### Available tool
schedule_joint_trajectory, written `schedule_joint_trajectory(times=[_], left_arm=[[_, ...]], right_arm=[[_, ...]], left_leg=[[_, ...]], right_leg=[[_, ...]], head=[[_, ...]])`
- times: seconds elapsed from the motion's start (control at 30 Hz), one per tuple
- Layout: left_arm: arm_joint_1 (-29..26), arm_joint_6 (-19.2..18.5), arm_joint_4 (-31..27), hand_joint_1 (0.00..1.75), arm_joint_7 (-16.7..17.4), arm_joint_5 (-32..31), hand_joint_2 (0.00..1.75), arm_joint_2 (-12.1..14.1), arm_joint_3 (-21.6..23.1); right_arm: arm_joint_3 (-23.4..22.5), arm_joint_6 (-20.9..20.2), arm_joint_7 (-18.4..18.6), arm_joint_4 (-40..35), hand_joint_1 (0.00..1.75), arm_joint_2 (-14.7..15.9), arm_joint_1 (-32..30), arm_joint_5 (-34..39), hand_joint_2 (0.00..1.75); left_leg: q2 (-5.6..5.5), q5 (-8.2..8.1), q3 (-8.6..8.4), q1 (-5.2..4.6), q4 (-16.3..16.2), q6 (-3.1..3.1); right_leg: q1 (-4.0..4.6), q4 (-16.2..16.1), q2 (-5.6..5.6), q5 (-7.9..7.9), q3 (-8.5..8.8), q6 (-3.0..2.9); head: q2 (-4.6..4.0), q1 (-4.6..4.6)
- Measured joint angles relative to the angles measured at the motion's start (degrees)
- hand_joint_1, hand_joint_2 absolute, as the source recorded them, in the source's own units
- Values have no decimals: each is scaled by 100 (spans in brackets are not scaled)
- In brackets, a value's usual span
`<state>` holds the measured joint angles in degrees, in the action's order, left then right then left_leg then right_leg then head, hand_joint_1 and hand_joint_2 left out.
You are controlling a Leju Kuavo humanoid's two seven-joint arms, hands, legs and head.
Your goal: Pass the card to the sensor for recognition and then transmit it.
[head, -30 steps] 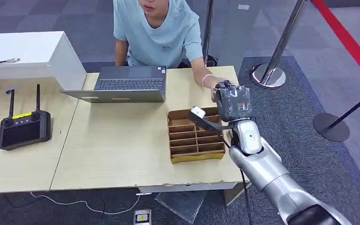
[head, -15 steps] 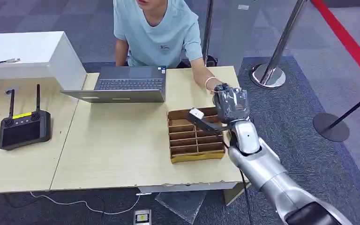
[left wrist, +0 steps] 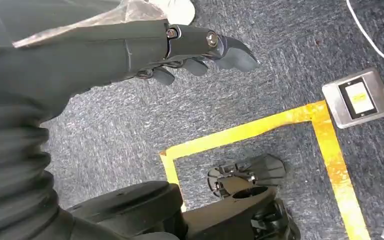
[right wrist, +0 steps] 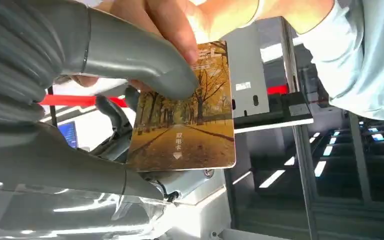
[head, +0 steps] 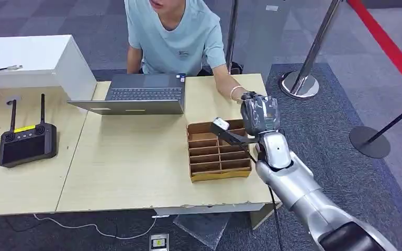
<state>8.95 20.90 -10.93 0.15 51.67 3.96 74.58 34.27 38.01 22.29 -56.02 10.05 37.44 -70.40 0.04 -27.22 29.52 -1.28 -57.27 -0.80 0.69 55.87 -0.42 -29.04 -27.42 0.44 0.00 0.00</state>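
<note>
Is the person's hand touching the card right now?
Yes, the person's fingers pinch the card while the right hand presses its thumb on it.

On the card pinched in the right robot hand you can see a short column of Chinese characters printed over the autumn avenue picture, with a small downward arrow beneath them; they look like 取电卡, though the print is too small to be certain. There is more faint lettering near the card's top edge that you cannot make out. The small mark on the person's shirt is too tiny to read.
</note>
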Motion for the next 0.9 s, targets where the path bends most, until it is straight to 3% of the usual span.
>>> schedule_joint_trajectory(times=[0.5, 0.9], left_arm=[[-13, 18, 0, 0, -9, 37, 175, 0, 42], [-29, 17, 0, 0, -22, 52, 175, 2, 42]], right_arm=[[94, 146, 112, 120, 0, 18, -18, -98, 175], [53, 186, 111, -275, 0, 39, -314, -339, 175]], left_leg=[[0, 0, 2, 0, 0, 0], [0, 0, 1, 0, 0, 0]], right_leg=[[0, 0, 0, 0, -3, 0], [0, 0, 0, 0, -3, 0]], head=[[0, 0], [0, 0]])
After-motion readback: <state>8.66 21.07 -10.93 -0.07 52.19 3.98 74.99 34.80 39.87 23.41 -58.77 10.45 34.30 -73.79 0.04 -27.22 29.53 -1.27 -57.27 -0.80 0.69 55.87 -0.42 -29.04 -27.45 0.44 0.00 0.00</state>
